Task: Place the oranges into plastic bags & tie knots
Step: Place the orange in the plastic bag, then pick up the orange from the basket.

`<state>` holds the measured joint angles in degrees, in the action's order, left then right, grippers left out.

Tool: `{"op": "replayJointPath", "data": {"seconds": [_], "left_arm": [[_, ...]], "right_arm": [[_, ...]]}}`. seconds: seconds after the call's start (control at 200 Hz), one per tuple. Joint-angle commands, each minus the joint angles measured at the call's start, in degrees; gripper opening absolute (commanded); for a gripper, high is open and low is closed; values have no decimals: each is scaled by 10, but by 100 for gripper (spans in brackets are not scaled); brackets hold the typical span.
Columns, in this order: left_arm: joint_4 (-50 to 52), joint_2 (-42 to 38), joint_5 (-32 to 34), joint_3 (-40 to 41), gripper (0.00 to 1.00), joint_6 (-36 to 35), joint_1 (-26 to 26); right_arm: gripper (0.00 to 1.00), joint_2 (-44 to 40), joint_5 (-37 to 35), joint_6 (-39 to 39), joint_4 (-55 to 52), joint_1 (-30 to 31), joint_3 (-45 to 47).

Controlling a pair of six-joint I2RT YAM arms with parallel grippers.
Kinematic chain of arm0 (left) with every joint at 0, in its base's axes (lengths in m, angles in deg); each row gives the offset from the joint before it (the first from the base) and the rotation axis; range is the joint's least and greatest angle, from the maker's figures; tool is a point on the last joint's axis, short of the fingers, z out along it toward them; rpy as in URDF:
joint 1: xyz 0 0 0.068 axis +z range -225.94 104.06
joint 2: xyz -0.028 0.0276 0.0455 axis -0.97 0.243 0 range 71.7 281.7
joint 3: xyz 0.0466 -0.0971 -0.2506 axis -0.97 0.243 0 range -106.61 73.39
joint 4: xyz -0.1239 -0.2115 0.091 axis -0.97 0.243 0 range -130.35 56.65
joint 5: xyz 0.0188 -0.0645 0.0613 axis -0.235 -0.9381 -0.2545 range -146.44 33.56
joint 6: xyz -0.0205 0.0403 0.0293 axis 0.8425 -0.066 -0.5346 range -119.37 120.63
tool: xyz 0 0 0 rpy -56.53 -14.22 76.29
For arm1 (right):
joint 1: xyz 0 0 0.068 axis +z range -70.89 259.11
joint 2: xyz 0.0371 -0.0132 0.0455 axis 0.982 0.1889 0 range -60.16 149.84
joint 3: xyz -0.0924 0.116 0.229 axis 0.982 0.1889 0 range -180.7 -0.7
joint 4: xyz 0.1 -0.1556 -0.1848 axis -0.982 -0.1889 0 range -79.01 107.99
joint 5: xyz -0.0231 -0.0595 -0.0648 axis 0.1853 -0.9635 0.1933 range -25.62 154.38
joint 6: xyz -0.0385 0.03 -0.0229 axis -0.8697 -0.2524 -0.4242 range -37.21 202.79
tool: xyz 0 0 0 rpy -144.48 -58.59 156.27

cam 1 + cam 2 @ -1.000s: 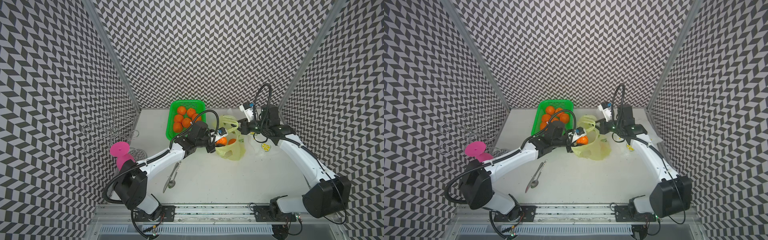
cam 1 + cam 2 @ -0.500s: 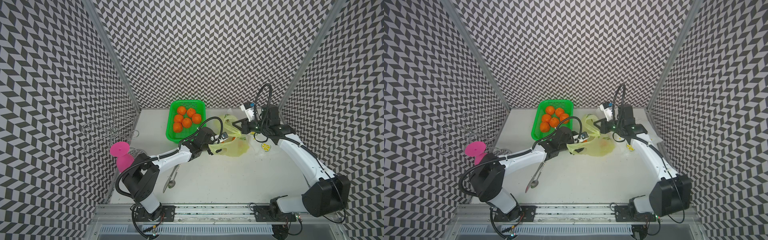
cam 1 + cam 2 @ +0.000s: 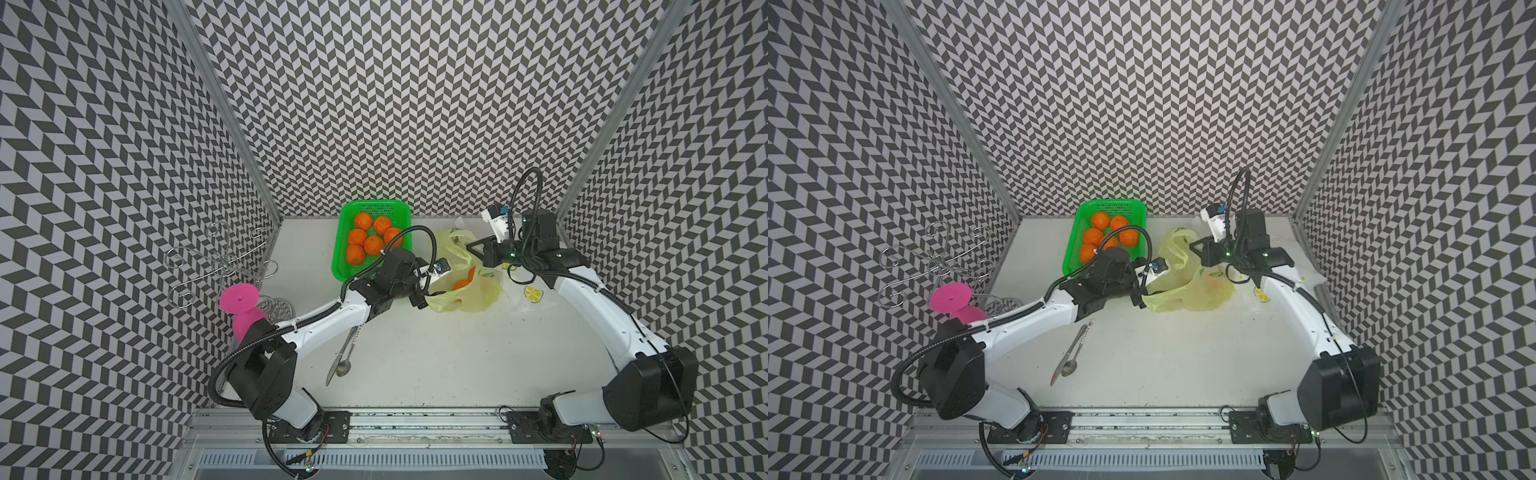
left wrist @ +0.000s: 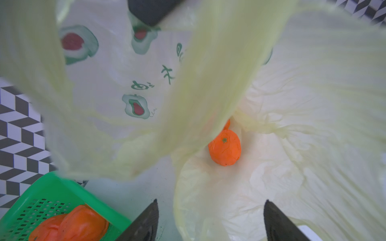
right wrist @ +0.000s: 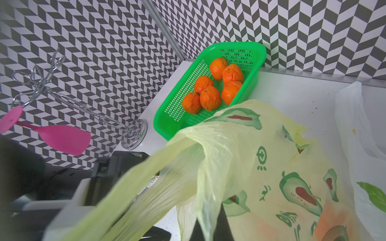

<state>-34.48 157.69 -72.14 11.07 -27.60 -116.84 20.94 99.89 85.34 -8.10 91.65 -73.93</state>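
A yellow-green plastic bag [image 3: 478, 297] [image 3: 1202, 293] lies slumped on the table with two oranges [image 3: 461, 285] inside; one orange [image 4: 225, 148] shows in the left wrist view. My right gripper [image 3: 476, 249] [image 5: 205, 231] is shut on the bag's handle [image 5: 158, 179] and holds it up. At the bag's mouth my left gripper [image 3: 423, 293] [image 4: 211, 208] stands open, with loose bag plastic below its fingers. Several more oranges [image 3: 365, 243] [image 5: 210, 97] sit in the green basket [image 3: 340, 259]. A white lemon-print bag [image 3: 525, 297] lies flat under the right arm. No knots show.
A pink goblet [image 3: 239, 297] and a wire rack [image 3: 220, 262] stand at the table's left edge. A knife and a spoon lie on the table beneath the left arm. The basket sits against the back wall, just behind the left gripper.
My left gripper opened and let an orange go inside the bag, then drew back to the bag's mouth. The bag sank flat. The right gripper kept its hold.
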Motion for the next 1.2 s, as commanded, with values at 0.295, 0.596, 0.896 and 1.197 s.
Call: {"op": "replayJointPath", "data": {"seconds": [0.295, 0.596, 0.896, 1.197], "left_arm": [[139, -104, -252, 24, 79, -58, 162], [107, 80, 39, -91, 83, 32, 313], [169, 234, 87, -203, 86, 19, 334], [192, 314, 118, -249, 86, -3, 329]], "right_arm": [[0, 1, -10, -13, 22, -9, -5], [0, -15, 7, -6, 26, -10, -3], [0, -9, 20, -3, 28, -10, -4], [0, -9, 22, -2, 30, -10, -3]]}}
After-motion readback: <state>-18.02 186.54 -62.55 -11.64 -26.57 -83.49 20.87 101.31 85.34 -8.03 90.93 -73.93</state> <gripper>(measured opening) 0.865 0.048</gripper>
